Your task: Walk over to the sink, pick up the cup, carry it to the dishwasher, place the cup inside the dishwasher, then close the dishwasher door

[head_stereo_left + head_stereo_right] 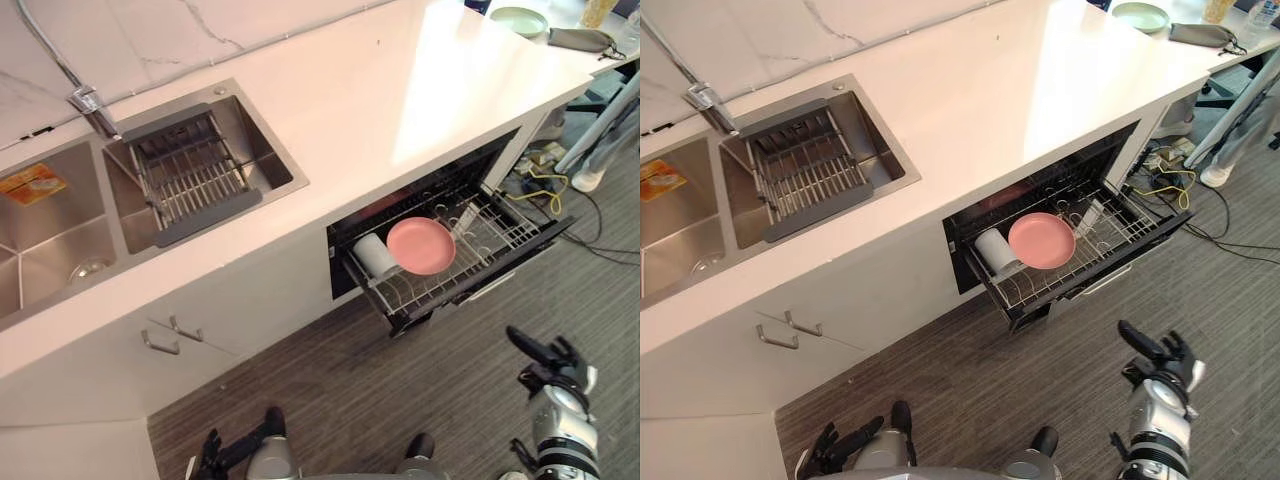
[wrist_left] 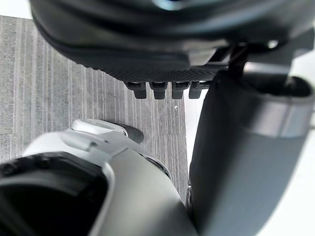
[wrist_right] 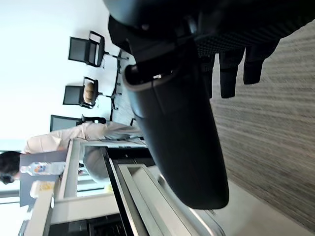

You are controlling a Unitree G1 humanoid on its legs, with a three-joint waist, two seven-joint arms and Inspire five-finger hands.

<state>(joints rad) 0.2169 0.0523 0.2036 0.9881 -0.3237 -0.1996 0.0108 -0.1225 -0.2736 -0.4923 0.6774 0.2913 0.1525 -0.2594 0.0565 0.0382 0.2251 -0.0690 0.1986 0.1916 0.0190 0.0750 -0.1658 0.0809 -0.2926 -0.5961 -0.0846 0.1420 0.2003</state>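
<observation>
A white cup [image 1: 375,256] lies on its side in the wire rack of the open dishwasher [image 1: 480,281], beside a pink plate [image 1: 421,245]. The rack is pulled out below the white counter [image 1: 400,90]. The steel sink [image 1: 276,152] is set into the counter at the left, with a drain rack [image 1: 188,172] in its right basin. My right hand [image 1: 547,361] hangs open over the floor, in front of the dishwasher and to its right, holding nothing; its thumb [image 3: 182,128] and fingers [image 3: 236,69] are bare. My left hand [image 1: 836,446] is low at the bottom left, open and empty.
A green plate [image 1: 519,20] and a dark pouch [image 1: 580,39] lie on a separate table beyond the counter's right end. Cables [image 1: 545,185] trail on the floor past the dishwasher, near a person's shoe [image 1: 588,181]. A seated person [image 3: 74,137] and office chairs [image 3: 81,49] show in the right wrist view.
</observation>
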